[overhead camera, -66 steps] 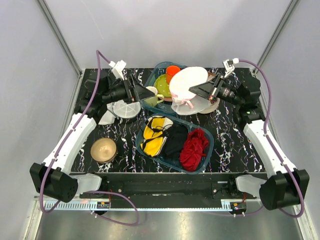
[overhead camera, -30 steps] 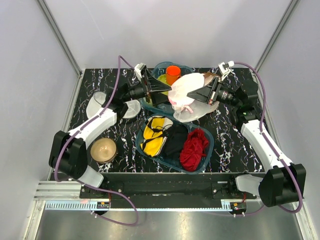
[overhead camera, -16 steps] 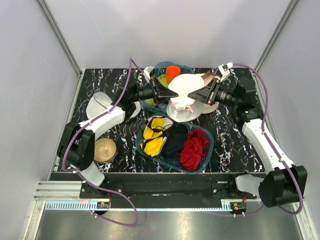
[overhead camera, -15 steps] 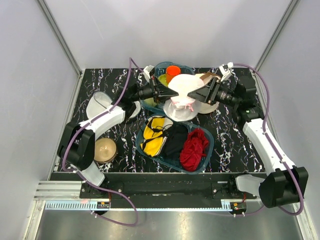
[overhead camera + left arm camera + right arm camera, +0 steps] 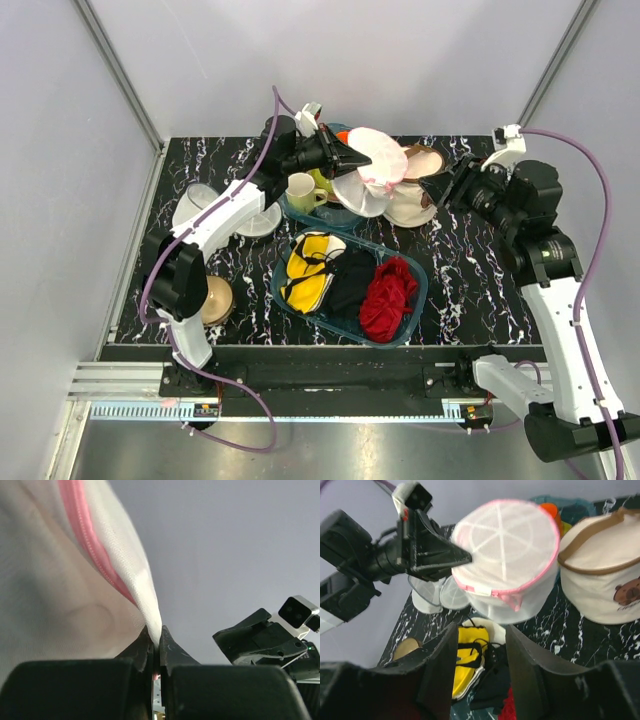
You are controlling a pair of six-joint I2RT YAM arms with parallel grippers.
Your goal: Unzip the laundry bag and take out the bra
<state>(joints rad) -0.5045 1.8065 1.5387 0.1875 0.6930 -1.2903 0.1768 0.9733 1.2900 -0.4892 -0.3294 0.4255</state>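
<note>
The laundry bag point(image 5: 378, 160), a white mesh pouch with pink zip trim point(image 5: 512, 599), hangs tilted above the back of the table. My left gripper point(image 5: 349, 160) is shut on its left rim. In the left wrist view the white mesh point(image 5: 145, 595) is pinched between the closed fingertips. My right gripper point(image 5: 432, 190) is to the right of the bag, apart from it and open. Its fingers point(image 5: 437, 675) have nothing between them. The bra is in view.
A cream basket with brown straps point(image 5: 605, 575) sits right of the bag. A teal tub point(image 5: 412, 300) in the middle holds yellow, black and red clothes. A mug point(image 5: 300, 190), a plain mesh pouch point(image 5: 193, 205), a disc point(image 5: 258, 222) and a tan dome point(image 5: 212, 298) lie to the left.
The left gripper closed on the bag's rim. The right gripper let go of the bag and pulled away to the right.
</note>
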